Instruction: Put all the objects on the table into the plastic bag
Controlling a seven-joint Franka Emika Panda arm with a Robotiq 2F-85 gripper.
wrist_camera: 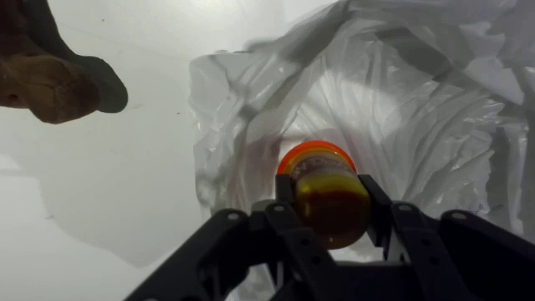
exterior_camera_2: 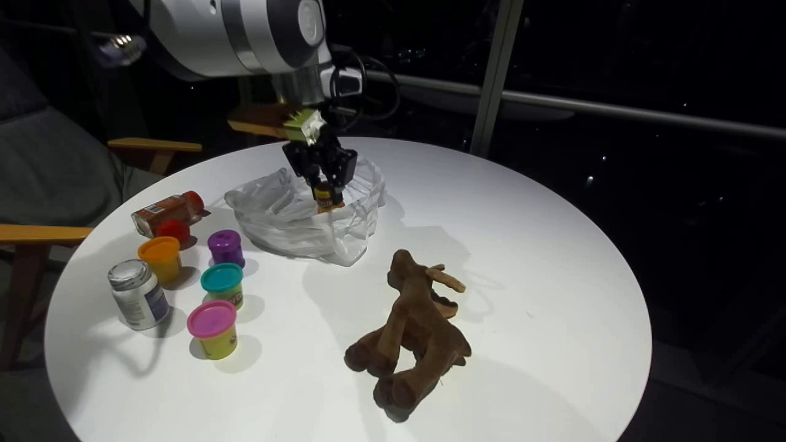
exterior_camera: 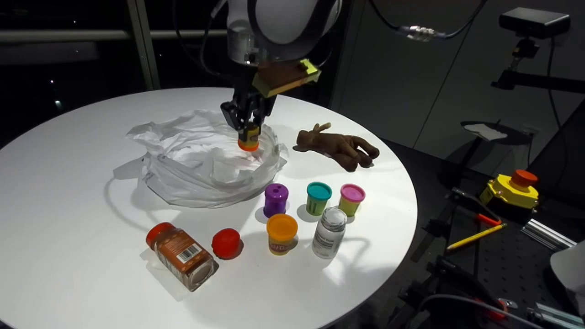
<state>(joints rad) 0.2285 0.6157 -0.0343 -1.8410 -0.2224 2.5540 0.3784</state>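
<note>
Presently held: one yellow tub [wrist_camera: 328, 190], red-orange lid downward, clasped at its sides between the fingers [wrist_camera: 379, 205], which are drawn in to its width; the lid end projects below them. Position of tub: within the rim of the white plastic bag [exterior_camera: 196, 189]; whether it touches the plastic cannot be told. Outside the bag, on the tabletop [exterior_camera: 59, 192]: a purple canister [exterior_camera: 275, 201], an orange-lidded tub [exterior_camera: 282, 235], a teal-lidded tub [exterior_camera: 318, 199], a pink-lidded tub [exterior_camera: 351, 200] and a white bottle [exterior_camera: 328, 235], all upright; a red-capped jar [exterior_camera: 183, 256], on its side; a rounded red object [exterior_camera: 226, 243], just beside the jar; a brown soft toy [exterior_camera_2: 424, 319], lying apart from the bag.
</note>
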